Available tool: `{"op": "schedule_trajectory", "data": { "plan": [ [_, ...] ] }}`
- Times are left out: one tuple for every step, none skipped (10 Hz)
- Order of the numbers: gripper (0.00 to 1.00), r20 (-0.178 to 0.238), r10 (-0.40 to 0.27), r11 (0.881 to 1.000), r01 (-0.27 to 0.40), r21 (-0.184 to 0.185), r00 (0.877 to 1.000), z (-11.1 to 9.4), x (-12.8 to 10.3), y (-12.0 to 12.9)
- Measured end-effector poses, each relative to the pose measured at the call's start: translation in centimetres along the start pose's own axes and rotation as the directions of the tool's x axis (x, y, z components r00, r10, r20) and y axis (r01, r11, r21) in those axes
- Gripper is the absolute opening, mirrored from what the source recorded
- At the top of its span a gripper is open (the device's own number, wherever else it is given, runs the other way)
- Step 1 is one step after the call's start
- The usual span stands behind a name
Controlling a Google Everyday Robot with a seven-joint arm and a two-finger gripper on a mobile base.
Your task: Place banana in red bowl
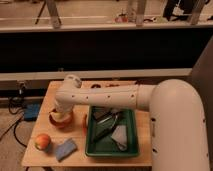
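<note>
A small red bowl [63, 122] stands on the left part of the wooden table [35, 150]. A pale yellow shape, which looks like the banana [59, 116], shows at the bowl's top, right under my gripper. My gripper [62, 112] hangs at a tilt over the bowl from the white arm [100, 96], which reaches in from the right. The arm's wrist hides most of the bowl's inside and where the gripper meets the banana.
A green tray [90, 145] with dark and grey items stands right of the bowl. An orange-red fruit [42, 141] and a blue sponge [66, 149] lie near the table's front left edge. A dark wall with rails runs behind the table.
</note>
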Motion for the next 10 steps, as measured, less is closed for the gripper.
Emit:
{"op": "schedule_trajectory", "data": {
  "plan": [
    [0.38, 0.002, -0.002, 1.0, 0.002, 0.003, 1.0, 0.01, -0.09, -0.08],
    [0.38, 0.002, -0.003, 1.0, 0.003, 0.003, 1.0, 0.0, -0.12, -0.09],
    [0.38, 0.002, -0.003, 1.0, 0.003, 0.003, 1.0, -0.1, -0.14, -0.05],
    [0.41, 0.002, -0.003, 1.0, 0.003, 0.003, 1.0, -0.12, -0.14, -0.01],
    [0.48, 0.004, -0.004, 1.0, 0.004, 0.004, 1.0, -0.14, -0.17, -0.02],
    [0.51, 0.006, -0.005, 1.0, 0.005, 0.006, 1.0, -0.17, -0.26, -0.06],
    [0.51, 0.007, -0.007, 1.0, 0.007, 0.008, 1.0, -0.18, -0.31, -0.12],
    [0.51, 0.007, -0.007, 1.0, 0.007, 0.008, 1.0, -0.22, -0.32, -0.14],
    [0.51, 0.007, -0.007, 1.0, 0.007, 0.008, 1.0, -0.22, -0.33, -0.11],
    [0.56, 0.009, -0.008, 1.0, 0.008, 0.009, 1.0, -0.24, -0.43, -0.12]
  ]
}}
